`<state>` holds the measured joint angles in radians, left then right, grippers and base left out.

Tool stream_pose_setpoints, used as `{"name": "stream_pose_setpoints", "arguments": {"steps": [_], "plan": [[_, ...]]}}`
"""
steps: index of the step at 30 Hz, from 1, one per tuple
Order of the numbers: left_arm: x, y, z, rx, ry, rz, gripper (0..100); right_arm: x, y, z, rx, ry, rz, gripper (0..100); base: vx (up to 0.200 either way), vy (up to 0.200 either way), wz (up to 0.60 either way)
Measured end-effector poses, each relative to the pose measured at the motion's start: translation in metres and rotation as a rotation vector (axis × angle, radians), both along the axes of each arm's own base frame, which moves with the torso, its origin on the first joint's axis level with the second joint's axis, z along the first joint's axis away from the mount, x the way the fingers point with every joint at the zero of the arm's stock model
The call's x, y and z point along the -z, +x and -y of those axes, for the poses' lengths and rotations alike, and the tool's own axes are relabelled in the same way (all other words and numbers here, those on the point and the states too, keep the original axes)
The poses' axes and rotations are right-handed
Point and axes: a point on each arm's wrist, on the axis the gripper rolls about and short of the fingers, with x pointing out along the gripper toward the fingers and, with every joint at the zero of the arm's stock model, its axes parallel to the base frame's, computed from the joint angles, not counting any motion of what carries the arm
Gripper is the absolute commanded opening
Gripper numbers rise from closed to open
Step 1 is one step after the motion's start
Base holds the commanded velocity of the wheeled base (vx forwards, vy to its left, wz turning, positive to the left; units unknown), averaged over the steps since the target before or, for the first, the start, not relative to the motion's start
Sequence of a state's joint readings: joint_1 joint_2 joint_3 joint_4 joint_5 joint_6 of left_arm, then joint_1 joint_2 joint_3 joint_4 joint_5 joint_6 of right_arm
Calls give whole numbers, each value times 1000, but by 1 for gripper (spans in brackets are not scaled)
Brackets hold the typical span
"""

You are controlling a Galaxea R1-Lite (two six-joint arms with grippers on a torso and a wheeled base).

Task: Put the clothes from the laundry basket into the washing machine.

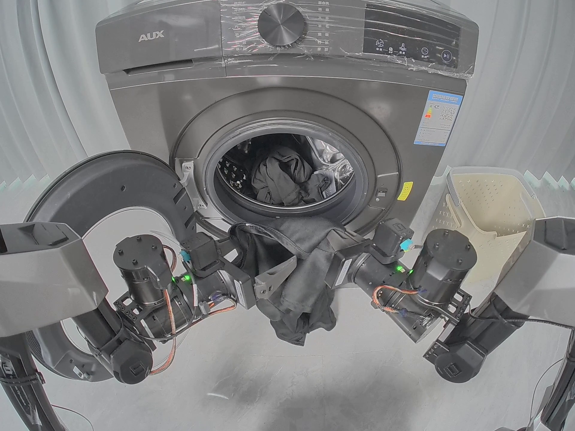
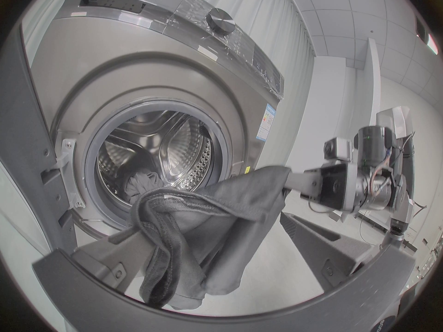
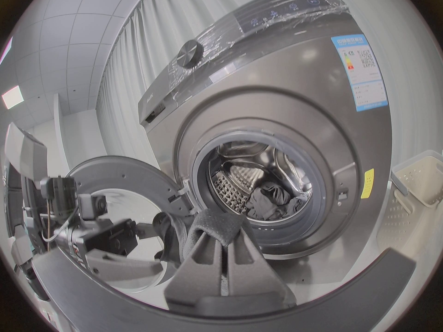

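Dark garment (image 1: 299,270) slung between the tools just under the washing machine's (image 1: 281,91) open drum mouth (image 1: 281,169): right tool (image 3: 222,245) pinches one end, left tool (image 1: 266,273) spread, cloth hooked over one finger (image 2: 104,261), likely staged to feed straight in.

Pale grey floor (image 1: 287,384), smooth, slightly glossy, w/ soft reflections. Standing directly on it, centre: grey front-load washing machine (image 1: 150,109), front toward head cam. Round door (image 1: 108,193) swung wide open to robot's L, out over the floor; whether it touches floor can't be told. Just beside machine on robot's R: cream perforated laundry basket (image 1: 491,211), also on floor, opening toward head cam, inside looks bare. Contact btwn basket & machine side can't be told. Pale curtain (image 1: 48,91) behind both, hem down near floor line.
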<state>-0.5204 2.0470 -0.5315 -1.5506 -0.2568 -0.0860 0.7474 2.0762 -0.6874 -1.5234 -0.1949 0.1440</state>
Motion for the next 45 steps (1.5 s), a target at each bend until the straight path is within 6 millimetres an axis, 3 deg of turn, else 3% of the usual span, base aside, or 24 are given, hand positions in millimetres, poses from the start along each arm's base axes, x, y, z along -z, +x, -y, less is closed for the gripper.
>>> {"name": "stream_pose_setpoints", "arguments": {"steps": [16, 45], "plan": [[36, 1, 1, -2, 72, -101, 100, -28, -3, 14, 18, 47, 62, 0, 0, 0, 0], [88, 22, 5, -22, 153, -181, 100, -47, -11, 14, 10, 87, 103, 0, 0, 0, 0]]}}
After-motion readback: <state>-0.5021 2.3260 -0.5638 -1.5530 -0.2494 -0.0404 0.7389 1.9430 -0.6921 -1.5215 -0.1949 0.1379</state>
